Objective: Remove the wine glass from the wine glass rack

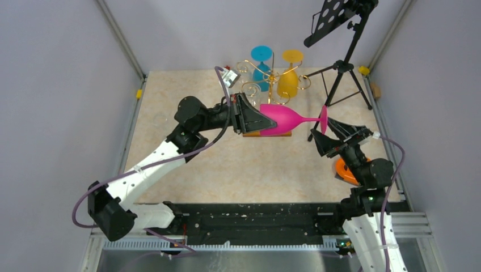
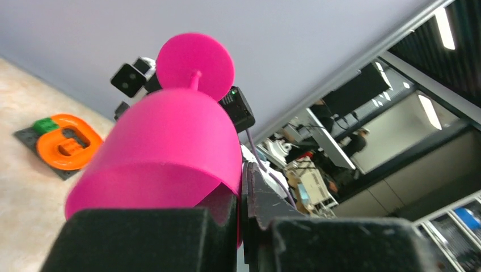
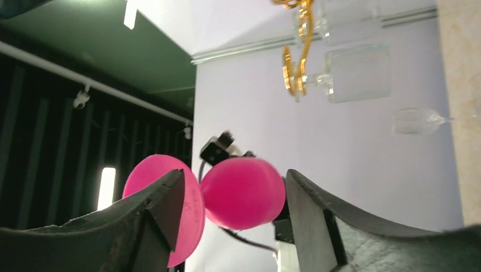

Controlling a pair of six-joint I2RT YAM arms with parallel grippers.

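Top: you look down from above and behind, whole table (image 1: pixel 187 113) in frame.
Left wrist: you sit tight behind the glass (image 2: pixel 164 147), aimed along its stem.
Right wrist: close, you face its foot.
Shared: glass in all three; rack (image 3: pixel 295 62) in top and right wrist.

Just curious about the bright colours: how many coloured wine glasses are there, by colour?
magenta opaque wine glass, held sideways: 1
blue opaque wine glass, hanging foot-up: 1
yellow opaque wine glass, hanging foot-up: 1
Total: 3

Left fingers (image 2: pixel 142 238) pinched, right (image 3: pixel 340 241) seemingly apart
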